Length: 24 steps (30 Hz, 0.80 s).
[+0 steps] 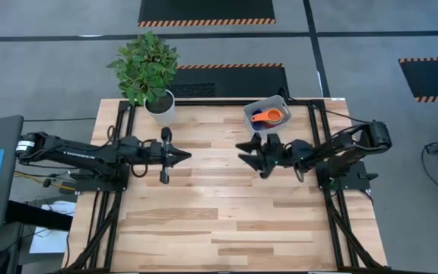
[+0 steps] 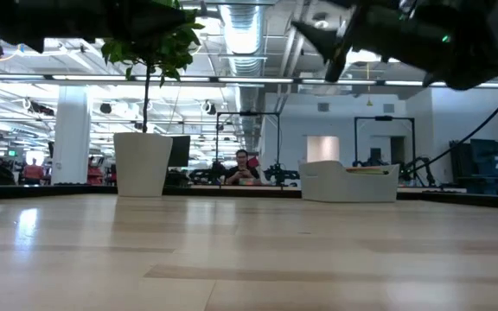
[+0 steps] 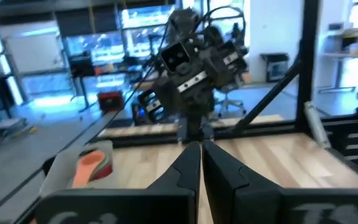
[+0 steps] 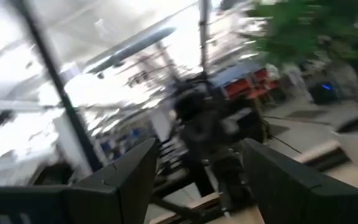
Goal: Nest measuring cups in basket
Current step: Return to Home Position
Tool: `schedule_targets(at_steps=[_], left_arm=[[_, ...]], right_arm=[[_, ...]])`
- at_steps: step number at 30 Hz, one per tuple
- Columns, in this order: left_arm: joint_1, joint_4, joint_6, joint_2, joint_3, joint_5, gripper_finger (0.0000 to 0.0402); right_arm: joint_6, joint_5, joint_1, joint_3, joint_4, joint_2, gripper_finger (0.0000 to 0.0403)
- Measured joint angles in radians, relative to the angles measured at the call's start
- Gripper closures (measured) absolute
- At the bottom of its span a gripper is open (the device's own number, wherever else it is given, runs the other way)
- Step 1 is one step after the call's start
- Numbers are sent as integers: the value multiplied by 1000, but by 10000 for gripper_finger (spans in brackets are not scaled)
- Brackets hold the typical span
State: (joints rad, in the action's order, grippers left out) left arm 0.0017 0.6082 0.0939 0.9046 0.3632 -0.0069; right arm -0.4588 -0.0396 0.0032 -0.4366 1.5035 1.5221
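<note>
The basket (image 1: 249, 113) stands at the table's far edge, right of centre, resting on its base; it also shows in the low view (image 2: 348, 183) and in the left wrist view (image 3: 58, 177). An orange measuring cup (image 1: 268, 116) (image 3: 91, 165) lies on top inside it; something blue shows under it. My left gripper (image 1: 186, 156) (image 3: 201, 158) hovers over the table's middle, shut and holding nothing, pointing level toward the right arm. My right gripper (image 1: 243, 151) (image 4: 197, 168) faces it from the right, open and empty, just near of the basket.
A white pot (image 1: 160, 107) (image 2: 143, 162) with a green plant stands at the far edge, left of the basket. Black frame rails (image 1: 322, 122) run along the table's sides. The bare wooden tabletop (image 1: 219, 221) stretches toward the near edge. A person sits in the room beyond (image 2: 245, 167).
</note>
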Motion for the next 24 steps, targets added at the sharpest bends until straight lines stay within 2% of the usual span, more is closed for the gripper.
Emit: schedule_targets(at_steps=[3, 5, 9, 14, 20, 24], left_arm=[[0, -16, 14, -56, -2, 66, 393], [-1, -44, 13, -89, -2, 69, 390], [0, -110, 29, -148, -2, -20, 388], [0, -142, 43, -153, -2, -148, 388], [1, -116, 4, -108, -1, -200, 388], [1, -89, -42, -82, -21, -203, 388]], right_arm=[[68, 18, 30, 0, -41, -49, 143], [67, 5, 28, 0, -78, -89, 143], [-29, -109, 9, -1, -196, -140, 143], [-86, -91, -19, 0, -373, -150, 143], [156, -61, -34, 0, -409, -172, 158], [312, -56, -38, -2, -481, -253, 218]])
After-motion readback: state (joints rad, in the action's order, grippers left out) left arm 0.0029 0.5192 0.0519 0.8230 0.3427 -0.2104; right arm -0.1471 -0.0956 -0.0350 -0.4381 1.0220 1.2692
